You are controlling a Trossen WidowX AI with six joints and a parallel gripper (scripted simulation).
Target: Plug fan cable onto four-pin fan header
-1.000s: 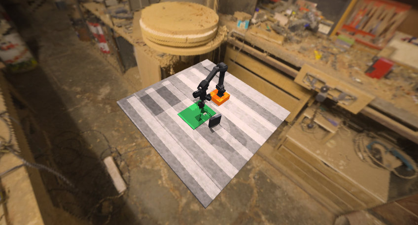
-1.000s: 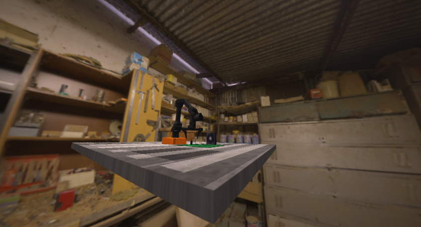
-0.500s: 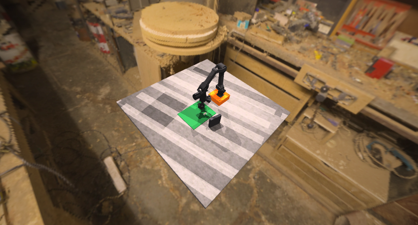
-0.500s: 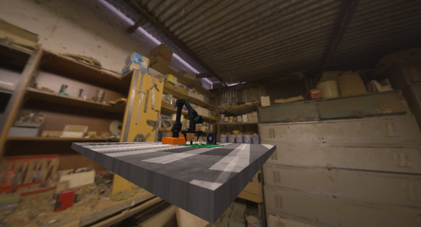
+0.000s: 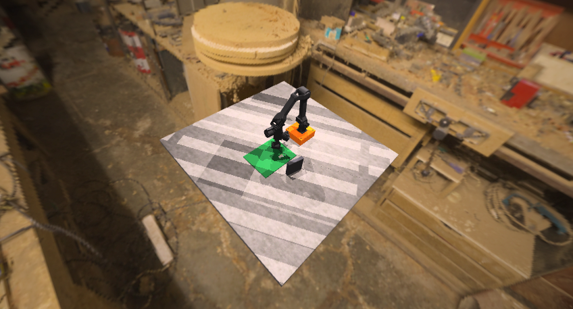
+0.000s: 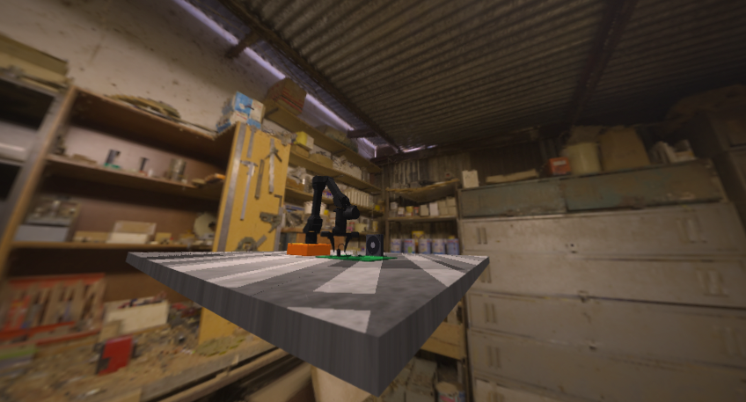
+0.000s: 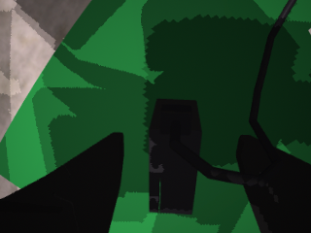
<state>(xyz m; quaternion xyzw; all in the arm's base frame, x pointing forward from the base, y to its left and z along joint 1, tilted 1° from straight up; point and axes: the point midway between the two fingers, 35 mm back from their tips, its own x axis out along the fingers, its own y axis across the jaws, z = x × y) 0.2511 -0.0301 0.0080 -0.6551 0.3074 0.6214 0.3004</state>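
The black plug stands on the green board, seen from above in the wrist view. Its black cable bends off to the right and passes over the right finger in that view. My gripper is partly open, one finger on each side of the plug. Green shows between the plug and each finger, so neither touches it there. A small pale part on the board, seemingly the header, is too small to read. The black fan stands upright beside the board.
The orange base block of the arm is behind the board. The board and fan rest on a grey striped table top with open edges all round. Dark shadows lie over the board.
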